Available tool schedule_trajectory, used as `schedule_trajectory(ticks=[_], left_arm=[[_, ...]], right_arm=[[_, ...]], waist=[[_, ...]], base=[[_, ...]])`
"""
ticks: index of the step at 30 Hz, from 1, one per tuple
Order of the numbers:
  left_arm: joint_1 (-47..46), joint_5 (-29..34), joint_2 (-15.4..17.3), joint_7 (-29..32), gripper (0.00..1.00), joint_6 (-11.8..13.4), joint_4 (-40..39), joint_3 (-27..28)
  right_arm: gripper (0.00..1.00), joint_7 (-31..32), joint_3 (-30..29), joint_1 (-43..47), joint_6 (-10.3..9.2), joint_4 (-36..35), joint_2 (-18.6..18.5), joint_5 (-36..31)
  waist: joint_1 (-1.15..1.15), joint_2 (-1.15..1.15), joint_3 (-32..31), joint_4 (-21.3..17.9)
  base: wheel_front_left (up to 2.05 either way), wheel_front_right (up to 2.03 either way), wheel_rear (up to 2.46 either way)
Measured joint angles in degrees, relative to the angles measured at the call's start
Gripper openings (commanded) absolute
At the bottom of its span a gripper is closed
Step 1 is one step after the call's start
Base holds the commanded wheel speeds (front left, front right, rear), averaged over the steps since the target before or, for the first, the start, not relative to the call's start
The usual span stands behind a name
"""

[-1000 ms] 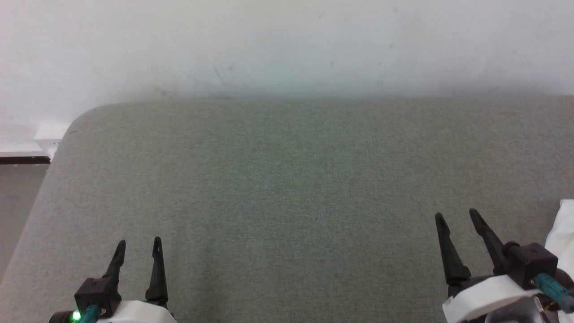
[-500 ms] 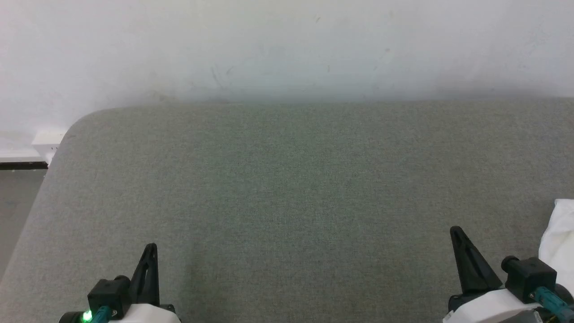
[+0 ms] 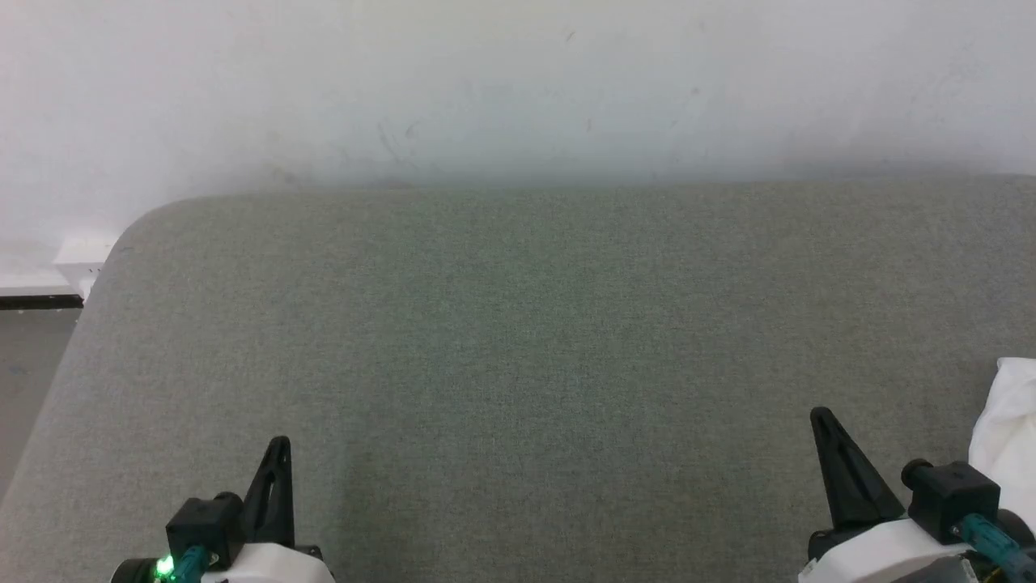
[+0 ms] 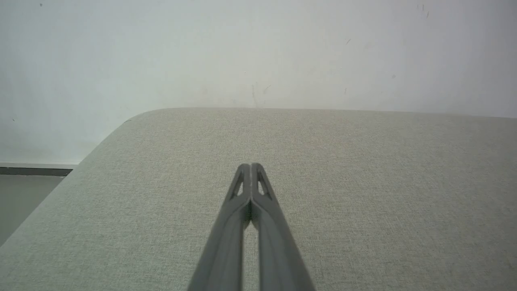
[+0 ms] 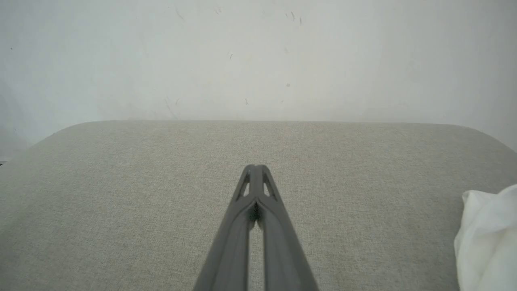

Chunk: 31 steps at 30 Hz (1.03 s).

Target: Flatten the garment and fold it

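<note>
Garment [image 3: 1008, 421] sits bunched on the grey bench [image 3: 518, 324], just right of your right hand [image 3: 821, 414]. That hand and your left hand [image 3: 280, 443] are both pinched together.

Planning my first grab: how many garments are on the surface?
1: the white garment, bunched at the right edge of the surface beside the right gripper. It runs off-frame, so more may be hidden.
</note>
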Motion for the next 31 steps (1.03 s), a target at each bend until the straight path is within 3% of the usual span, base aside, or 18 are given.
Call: schedule_trajectory(ticks=[31], left_arm=[[-0.74, 3.05, -2.03, 3.52, 0.0, -0.93, -2.41, 0.93]], right_arm=[[0.0, 1.08, 0.18, -2.06, 0.0, 0.4, 0.0, -1.88]], waist=[[0.0, 0.0, -0.17, -0.64]], base=[[0.0, 0.0, 0.0]])
